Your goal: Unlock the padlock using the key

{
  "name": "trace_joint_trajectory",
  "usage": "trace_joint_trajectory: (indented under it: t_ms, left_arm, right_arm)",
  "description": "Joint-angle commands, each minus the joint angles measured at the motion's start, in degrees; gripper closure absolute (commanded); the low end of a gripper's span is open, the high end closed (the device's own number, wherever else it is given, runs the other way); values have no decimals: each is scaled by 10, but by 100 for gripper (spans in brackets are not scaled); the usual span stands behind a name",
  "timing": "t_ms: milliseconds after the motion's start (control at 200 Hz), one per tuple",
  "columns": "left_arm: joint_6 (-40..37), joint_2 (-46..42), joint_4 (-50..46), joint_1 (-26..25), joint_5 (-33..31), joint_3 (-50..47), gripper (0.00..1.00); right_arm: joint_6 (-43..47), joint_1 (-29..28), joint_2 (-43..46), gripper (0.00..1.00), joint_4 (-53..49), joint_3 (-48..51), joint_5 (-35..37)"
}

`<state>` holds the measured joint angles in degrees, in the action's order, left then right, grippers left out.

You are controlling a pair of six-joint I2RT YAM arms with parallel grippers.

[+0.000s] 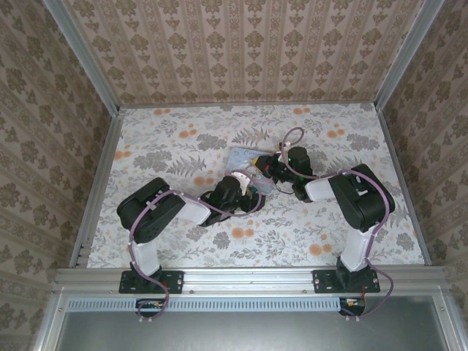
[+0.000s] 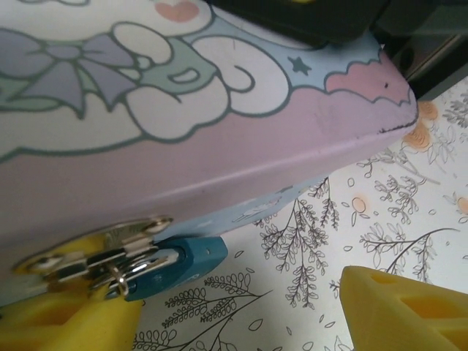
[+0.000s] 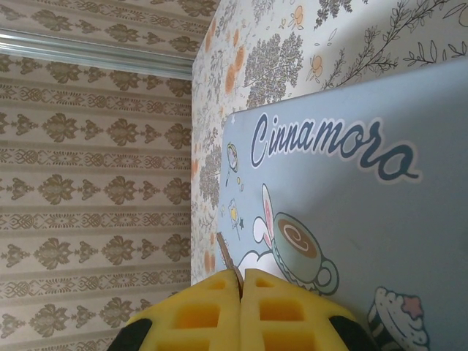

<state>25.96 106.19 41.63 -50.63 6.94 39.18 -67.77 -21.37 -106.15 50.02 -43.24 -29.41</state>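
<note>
A white surface (image 1: 168,139) printed with grey foliage and orange flowers is enclosed by brown damask-papered walls (image 1: 241,44). The two black arms reach in from the near edge and meet at its centre, over a pale-blue cartoon-printed tin (image 1: 240,156).

In the left wrist view the tin (image 2: 219,146) shows a pink band, white cloud shapes and a lilac bow. A silver metal hasp (image 2: 110,252) sits on its lower edge. The left gripper (image 2: 219,300) is spread wide and holds nothing. One of its yellow fingers (image 2: 51,322) lies against the hasp, and the other is well apart over the bare surface.

The small teal padlock (image 2: 183,263) hangs from the hasp, lying just beside the tin's edge and touching that nearer finger.

In the right wrist view the tin (image 3: 380,241) carries dark script lettering and a cup drawing. The right gripper (image 3: 241,281) hovers at its edge with its yellow pads pressed together. They pinch a thin dark metal key (image 3: 227,265), of which only a sliver pokes out, pointing toward the tin's edge.
</note>
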Motion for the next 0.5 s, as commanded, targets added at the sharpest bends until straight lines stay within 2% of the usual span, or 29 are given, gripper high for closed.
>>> trace_joint_trajectory:
  t_ms: [0,175,495]
  left_arm:
    - [51,20,71,7,56,-15,28]
    - [86,23,118,23,79,-31,28]
    - [119,19,154,23,96,-38,28]
  right_arm:
    - [-4,0,-6,100,10,12,-8]
    - [-3,0,-5,100,11,17,-8]
    - [-4,0,-12,100,16,19,-7]
